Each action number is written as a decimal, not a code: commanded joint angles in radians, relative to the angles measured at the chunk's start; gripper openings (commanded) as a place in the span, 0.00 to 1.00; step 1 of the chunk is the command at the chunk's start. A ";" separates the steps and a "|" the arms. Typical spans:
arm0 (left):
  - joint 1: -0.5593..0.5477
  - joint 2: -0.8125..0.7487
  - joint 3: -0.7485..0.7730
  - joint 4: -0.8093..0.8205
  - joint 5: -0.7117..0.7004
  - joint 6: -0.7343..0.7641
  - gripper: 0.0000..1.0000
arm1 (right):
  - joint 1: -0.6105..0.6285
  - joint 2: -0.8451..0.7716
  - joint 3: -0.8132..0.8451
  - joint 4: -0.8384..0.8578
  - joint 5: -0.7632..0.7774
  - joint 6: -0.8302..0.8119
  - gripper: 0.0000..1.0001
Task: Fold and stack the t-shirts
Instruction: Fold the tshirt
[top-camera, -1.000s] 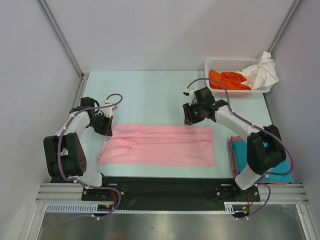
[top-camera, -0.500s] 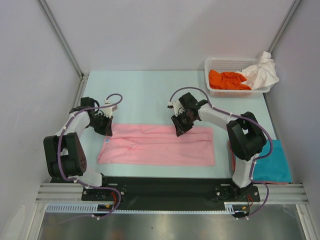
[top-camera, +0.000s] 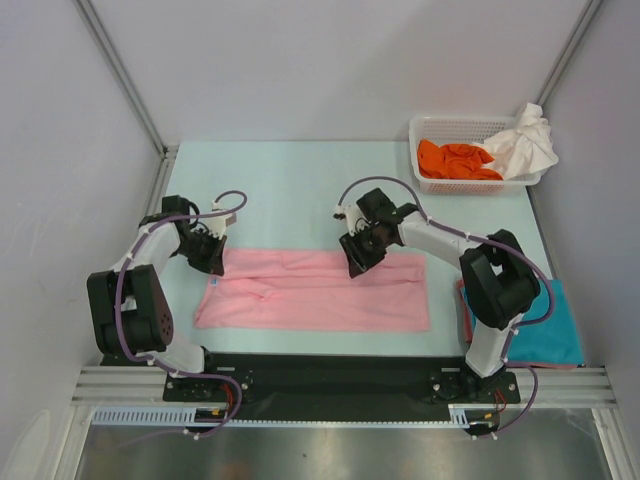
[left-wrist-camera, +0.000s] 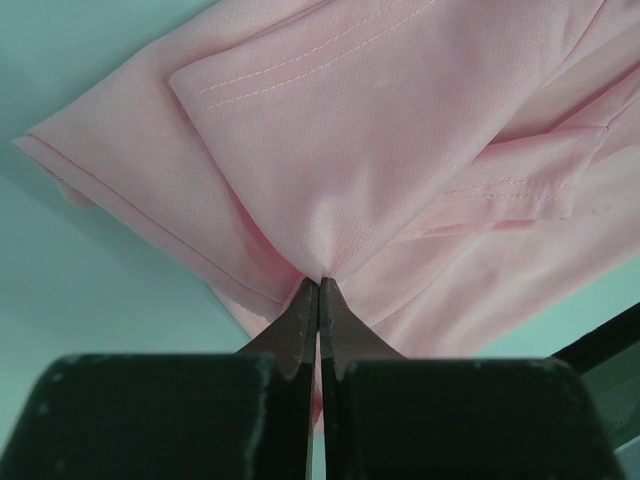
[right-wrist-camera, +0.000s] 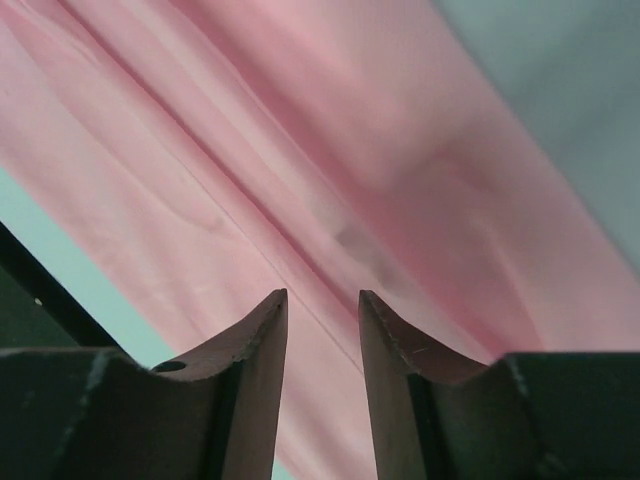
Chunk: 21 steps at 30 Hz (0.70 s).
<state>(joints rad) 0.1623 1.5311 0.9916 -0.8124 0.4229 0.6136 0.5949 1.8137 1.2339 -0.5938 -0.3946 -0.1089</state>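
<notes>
A light pink t-shirt (top-camera: 315, 292), folded into a long strip, lies across the near middle of the table. My left gripper (top-camera: 214, 264) is shut on its far left corner; in the left wrist view the tips (left-wrist-camera: 319, 285) pinch a bunched fold of pink cloth (left-wrist-camera: 400, 130). My right gripper (top-camera: 356, 264) hovers open over the strip's far edge, right of centre; its jaws (right-wrist-camera: 322, 296) stand apart above the pink cloth (right-wrist-camera: 300, 150) with nothing between them. A folded teal t-shirt (top-camera: 556, 326) lies at the near right. The orange t-shirt (top-camera: 456, 160) and the white one (top-camera: 526, 142) sit in the basket.
The white lattice basket (top-camera: 460, 120) stands at the far right corner, with the white shirt spilling over its right rim. Grey walls close in on both sides. The black base rail (top-camera: 320, 370) runs along the near edge.
My right gripper has moved left along the pink strip's far edge, from near its right end towards the middle. The left gripper has kept its pinch and its place.
</notes>
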 joint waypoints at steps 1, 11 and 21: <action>0.006 0.001 0.025 -0.011 0.014 0.035 0.00 | 0.000 -0.019 0.100 0.045 0.049 -0.011 0.41; 0.006 0.011 0.021 -0.004 0.022 0.031 0.00 | -0.027 0.162 0.212 -0.015 0.099 0.015 0.27; 0.008 0.015 0.028 -0.013 0.019 0.037 0.00 | -0.017 0.116 0.112 -0.040 -0.023 0.008 0.07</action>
<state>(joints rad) 0.1623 1.5448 0.9916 -0.8154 0.4229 0.6189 0.5682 1.9869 1.3830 -0.6163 -0.3649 -0.0982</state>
